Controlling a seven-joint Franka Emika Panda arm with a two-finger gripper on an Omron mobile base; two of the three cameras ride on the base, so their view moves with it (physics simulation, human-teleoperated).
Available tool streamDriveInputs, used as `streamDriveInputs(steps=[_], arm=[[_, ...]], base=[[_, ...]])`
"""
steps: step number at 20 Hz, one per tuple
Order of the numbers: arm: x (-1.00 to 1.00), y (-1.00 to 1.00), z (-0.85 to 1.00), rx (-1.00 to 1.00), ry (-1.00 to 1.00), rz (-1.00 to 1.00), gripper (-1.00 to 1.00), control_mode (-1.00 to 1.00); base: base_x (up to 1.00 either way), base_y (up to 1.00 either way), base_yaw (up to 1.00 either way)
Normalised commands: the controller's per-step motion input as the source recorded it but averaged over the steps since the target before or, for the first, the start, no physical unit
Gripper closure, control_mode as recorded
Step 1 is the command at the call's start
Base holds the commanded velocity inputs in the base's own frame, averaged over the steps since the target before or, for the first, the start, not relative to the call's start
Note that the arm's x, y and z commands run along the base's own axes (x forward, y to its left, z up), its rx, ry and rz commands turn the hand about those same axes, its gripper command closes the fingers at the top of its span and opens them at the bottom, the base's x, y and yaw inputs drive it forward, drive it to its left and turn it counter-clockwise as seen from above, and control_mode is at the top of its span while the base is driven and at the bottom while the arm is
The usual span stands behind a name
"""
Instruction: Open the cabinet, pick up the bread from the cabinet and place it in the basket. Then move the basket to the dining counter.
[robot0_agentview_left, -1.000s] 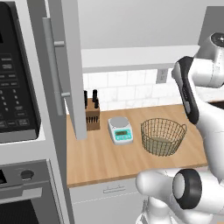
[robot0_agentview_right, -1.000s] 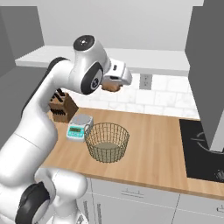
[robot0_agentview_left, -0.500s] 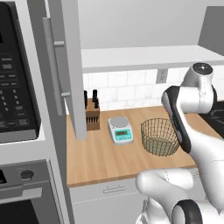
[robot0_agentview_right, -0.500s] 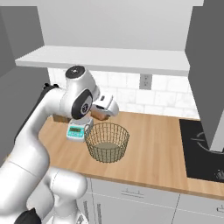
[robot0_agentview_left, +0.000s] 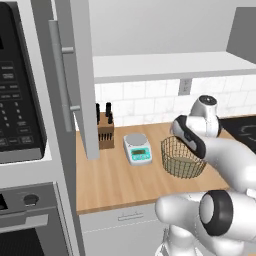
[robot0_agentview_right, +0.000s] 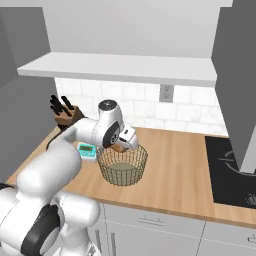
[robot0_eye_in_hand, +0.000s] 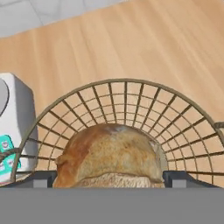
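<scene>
Bare wood worktop (robot0_agentview_right: 170, 165) lies right of the basket (robot0_agentview_right: 122, 167), while the scale (robot0_agentview_left: 137, 148) stands just beside its left rim.

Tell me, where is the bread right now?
The bread sits between the gripper fingers, just above the wire basket, right of the kitchen scale.

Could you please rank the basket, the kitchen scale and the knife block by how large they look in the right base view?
1. basket
2. knife block and kitchen scale: look alike; the arm hides part of both, so unranked.
</scene>
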Motion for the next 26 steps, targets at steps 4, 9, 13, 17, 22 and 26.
streamDriveInputs(steps=[4, 9, 13, 17, 22, 26], arm=[[0.40, 0.00, -0.55, 0.00, 0.08, 0.00, 1.00, -1.00], [0.39, -0.04, -0.45, 0.00, 0.00, 0.00, 1.00, -1.00], [0.26, -0.23, -0.42, 0.00, 0.07, 0.00, 1.00, -1.00], [0.24, -0.09, -0.39, 0.00, 0.11, 0.00, 1.00, -1.00], [0.06, -0.01, -0.13, 0.00, 0.10, 0.00, 1.00, -1.00], [-0.11, -0.11, -0.10, 0.00, 0.02, 0.00, 1.00, -1.00]], base=[[0.00, 0.00, 0.00], [0.00, 0.00, 0.00], [0.00, 0.00, 0.00], [0.00, 0.00, 0.00], [0.00, 0.00, 0.00], [0.00, 0.00, 0.00]])
